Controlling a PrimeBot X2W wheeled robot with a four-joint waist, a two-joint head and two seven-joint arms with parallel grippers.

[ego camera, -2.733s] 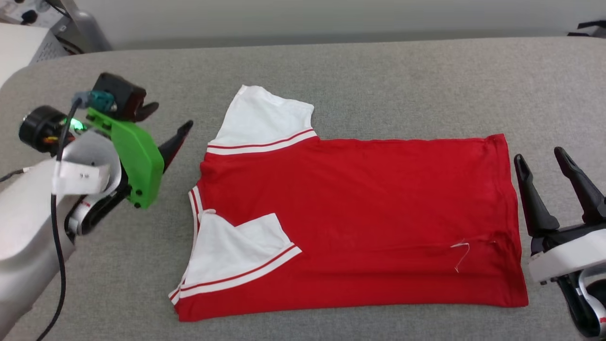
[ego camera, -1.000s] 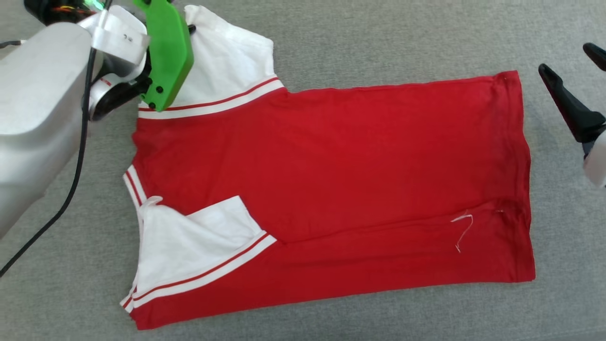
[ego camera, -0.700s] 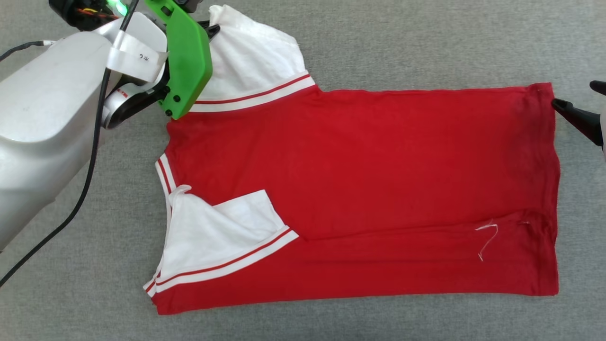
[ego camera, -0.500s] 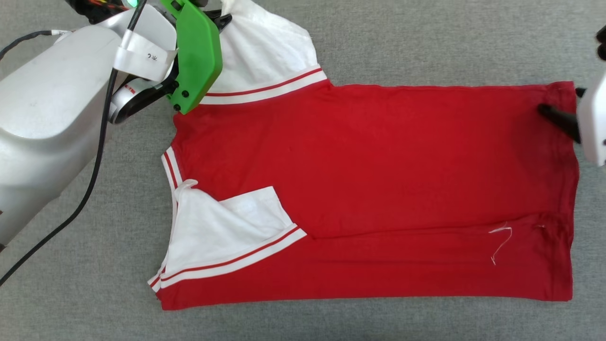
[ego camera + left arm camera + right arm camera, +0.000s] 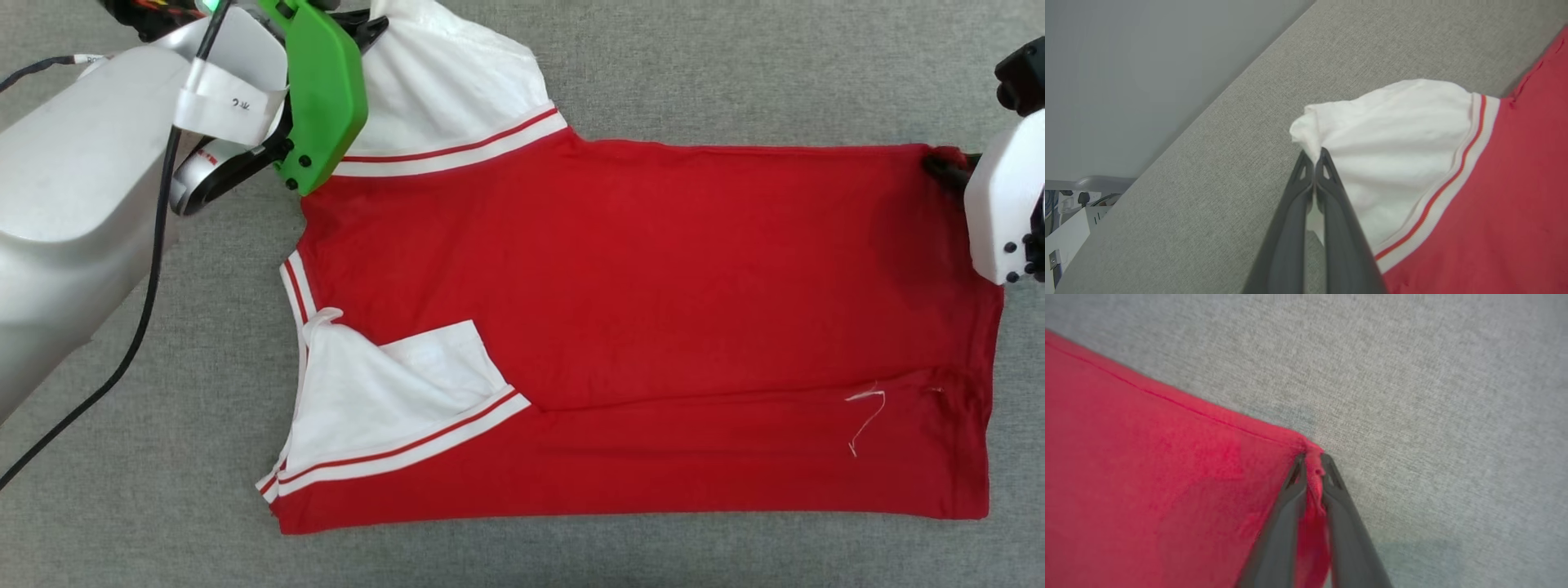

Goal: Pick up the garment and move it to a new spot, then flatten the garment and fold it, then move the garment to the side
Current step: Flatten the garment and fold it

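Note:
The garment (image 5: 653, 286), a red T-shirt with white striped sleeves, lies flat on the grey cloth surface, its near sleeve (image 5: 384, 408) folded onto the body. My left gripper (image 5: 1314, 157) is shut on the tip of the far white sleeve (image 5: 1392, 139), which bunches up at the fingertips; in the head view that gripper (image 5: 371, 24) sits at the top left behind a green mount. My right gripper (image 5: 1312, 465) is shut on the far hem corner (image 5: 1310, 451), red cloth pinched between its fingers (image 5: 1286, 514). In the head view it (image 5: 943, 167) is at the right edge. A loose white thread (image 5: 865, 416) lies near the hem.
The grey padded surface (image 5: 735, 73) spreads on all sides of the shirt. A black cable (image 5: 122, 359) trails from my left arm across the lower left. In the left wrist view the surface's far edge (image 5: 1216, 98) meets a pale wall, with white equipment (image 5: 1065, 228) beyond.
My right gripper moved in from the right and shut on the far hem corner. The left gripper has also shut on the far sleeve. The head camera has shifted.

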